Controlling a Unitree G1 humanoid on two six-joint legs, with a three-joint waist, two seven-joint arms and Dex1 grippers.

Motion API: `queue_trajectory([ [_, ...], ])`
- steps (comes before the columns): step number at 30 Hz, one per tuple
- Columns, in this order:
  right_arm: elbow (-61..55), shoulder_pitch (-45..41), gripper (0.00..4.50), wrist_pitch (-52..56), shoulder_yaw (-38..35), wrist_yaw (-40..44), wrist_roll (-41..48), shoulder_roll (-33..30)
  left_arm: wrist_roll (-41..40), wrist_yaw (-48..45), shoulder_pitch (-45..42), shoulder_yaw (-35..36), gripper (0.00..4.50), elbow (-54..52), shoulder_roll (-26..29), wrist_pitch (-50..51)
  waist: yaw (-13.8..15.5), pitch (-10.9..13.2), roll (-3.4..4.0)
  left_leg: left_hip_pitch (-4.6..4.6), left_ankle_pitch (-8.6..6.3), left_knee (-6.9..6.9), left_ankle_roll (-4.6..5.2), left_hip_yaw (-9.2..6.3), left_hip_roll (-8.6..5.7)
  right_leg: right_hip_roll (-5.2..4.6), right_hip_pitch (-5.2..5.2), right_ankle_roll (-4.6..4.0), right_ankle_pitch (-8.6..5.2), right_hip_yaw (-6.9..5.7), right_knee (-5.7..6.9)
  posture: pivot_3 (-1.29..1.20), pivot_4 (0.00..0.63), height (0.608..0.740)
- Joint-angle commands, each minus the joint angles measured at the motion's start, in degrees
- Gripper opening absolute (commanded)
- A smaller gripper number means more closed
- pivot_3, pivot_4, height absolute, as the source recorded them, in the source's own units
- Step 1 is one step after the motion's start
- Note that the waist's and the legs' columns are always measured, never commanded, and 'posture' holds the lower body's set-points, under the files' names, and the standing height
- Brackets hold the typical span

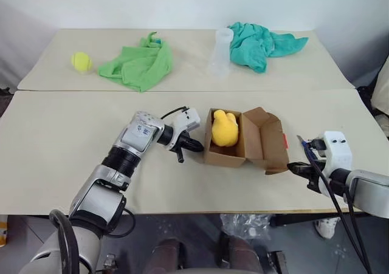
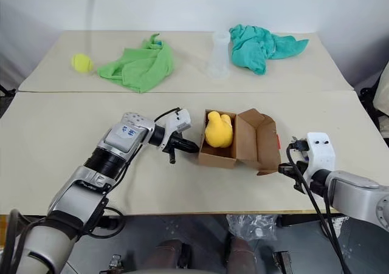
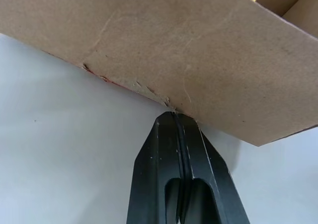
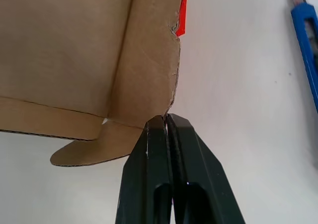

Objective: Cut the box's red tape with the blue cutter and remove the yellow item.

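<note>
The box (image 1: 246,139) lies open mid-table, the yellow item (image 1: 223,129) half sunk inside. The left gripper (image 1: 189,145), fingers pressed together and empty, sits at its left wall; the right gripper (image 1: 298,168) pinches the lid's corner (red tape (image 4: 183,10) a sliver), the blue cutter (image 4: 307,45) cut off beside.

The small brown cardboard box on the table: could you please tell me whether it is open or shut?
Open: the small brown cardboard box has its lid flap folded back, showing the rounded yellow item inside.
</note>
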Motion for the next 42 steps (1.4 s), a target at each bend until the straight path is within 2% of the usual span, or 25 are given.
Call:
queue_trajectory([
  [1, -3.2, -1.0, 0.06, 0.3, -2.1, 3.4, -4.6, 0.3, 0.3, 0.7, -2.0, 0.1, 0.00, 1.5, -1.8, -1.3, 0.0, 0.0, 0.00, 0.00, 0.01, 0.00, 0.01, 0.02, 0.00, -0.01, 0.00, 0.01, 0.00, 0.01, -0.02, 0.00, 0.150, 0.740],
  [4, -5.4, -0.3, 0.06, 0.0, -3.5, 5.4, -8.4, 0.8, 0.5, 0.4, -2.4, 0.0, 0.00, 2.6, -2.4, -1.9, -0.1, 0.0, 0.00, 0.00, 0.00, -0.01, 0.02, 0.02, 0.01, -0.04, -0.02, 0.01, 0.00, 0.01, -0.03, 0.00, 0.150, 0.740],
  [7, -8.2, 1.4, 0.69, 0.7, -6.7, 7.2, -8.4, 0.7, 0.6, -0.6, -2.1, -0.5, 0.00, 2.3, -2.2, -1.6, -0.1, 0.0, 0.00, 0.00, 0.00, -0.05, 0.01, 0.01, 0.01, -0.04, -0.03, 0.01, 0.01, -0.04, -0.02, 0.00, 0.150, 0.740],
  [11, -11.1, 4.3, 2.03, 1.4, -13.6, 10.5, -9.5, 0.2, 0.6, -1.9, -1.2, -0.7, 0.00, 0.6, -0.7, 0.1, -0.2, 0.0, 0.00, -0.01, -0.01, -0.05, 0.02, 0.02, 0.01, -0.02, -0.03, 0.01, 0.01, -0.06, -0.02, 0.00, 0.150, 0.740],
  [12, -11.5, 5.9, 2.47, 1.9, -16.3, 12.4, -10.9, 0.3, 0.5, -1.7, -1.0, -0.4, 0.00, 0.3, -0.3, 0.7, -0.2, 0.0, 0.00, -0.01, -0.01, -0.05, 0.02, 0.02, 0.01, -0.02, -0.03, 0.02, 0.01, -0.06, -0.02, 0.00, 0.150, 0.740],
  [18, -11.8, 14.8, 4.45, 1.9, -28.9, 27.5, -23.2, 1.5, -0.2, -1.2, -0.4, 1.1, 0.00, -1.5, 1.7, 2.8, -0.2, 0.0, -0.01, -0.01, -0.03, -0.05, 0.05, 0.04, 0.00, 0.02, -0.03, 0.02, 0.01, -0.02, -0.02, 0.00, 0.150, 0.740],
  [20, -12.7, 16.7, 4.48, 0.8, -33.0, 34.3, -26.4, 1.9, -1.2, -1.0, -0.9, 2.4, 0.00, -1.7, 2.2, 4.9, -0.2, 0.0, -0.01, 0.01, -0.03, -0.05, 0.05, 0.06, 0.00, 0.03, -0.03, 0.03, 0.01, 0.00, -0.01, 0.00, 0.150, 0.740],
  [21, -13.2, 17.3, 4.49, -0.3, -35.5, 38.1, -28.1, 2.3, -1.4, -0.8, -1.5, 2.9, 0.18, -1.7, 2.6, 5.7, -0.2, 0.0, -0.01, 0.01, -0.03, -0.05, 0.05, 0.06, 0.00, 0.03, -0.03, 0.03, 0.01, 0.00, -0.01, 0.00, 0.150, 0.740],
  [23, -14.4, 18.7, 4.50, -3.2, -39.6, 45.5, -32.5, 3.4, -1.4, 0.0, -3.5, 4.2, 0.59, -0.9, 3.7, 6.3, -0.2, 0.0, -0.02, 0.01, -0.03, -0.05, 0.05, 0.06, 0.00, 0.05, -0.03, 0.03, 0.01, 0.01, 0.00, 0.00, 0.150, 0.740],
  [27, -16.7, 21.2, 4.50, -8.2, -43.8, 56.3, -39.2, 5.7, -0.9, 1.0, -10.1, 6.0, 1.76, 3.2, 4.5, 3.3, 0.1, 0.1, -0.12, 0.01, -0.04, -0.04, 0.06, 0.03, 0.00, 0.11, -0.03, 0.04, 0.02, 0.04, 0.00, 0.00, 0.150, 0.740],
  [31, -17.3, 21.1, 4.50, -9.9, -43.1, 59.6, -43.0, 6.7, -1.4, -1.4, -17.1, 6.0, 2.96, 8.0, 1.2, -4.8, 0.4, 0.1, -0.15, -0.03, -0.08, -0.03, 0.14, -0.01, -0.10, 0.09, -0.03, 0.07, 0.04, 0.09, -0.01, 0.00, 0.150, 0.740],
  [36, -20.3, 19.8, 4.50, -10.1, -41.2, 59.0, -44.3, 8.4, 0.4, -8.1, -21.7, 1.8, 4.48, 11.0, -5.0, -18.2, 0.7, 0.1, -0.15, -0.02, -0.15, -0.05, 0.21, 0.04, -0.18, 0.03, -0.03, 0.07, 0.04, 0.05, -0.04, 0.00, 0.150, 0.740],
  [42, -25.7, 21.0, 4.50, -8.9, -42.3, 56.6, -44.2, 11.6, 6.4, -11.5, -22.2, -4.1, 4.48, 19.4, -8.6, -33.4, 0.5, 0.1, -0.15, 0.01, -0.15, -0.04, 0.16, 0.18, -0.11, 0.06, -0.03, 0.08, 0.04, -0.01, -0.09, 0.00, 0.150, 0.740],
])
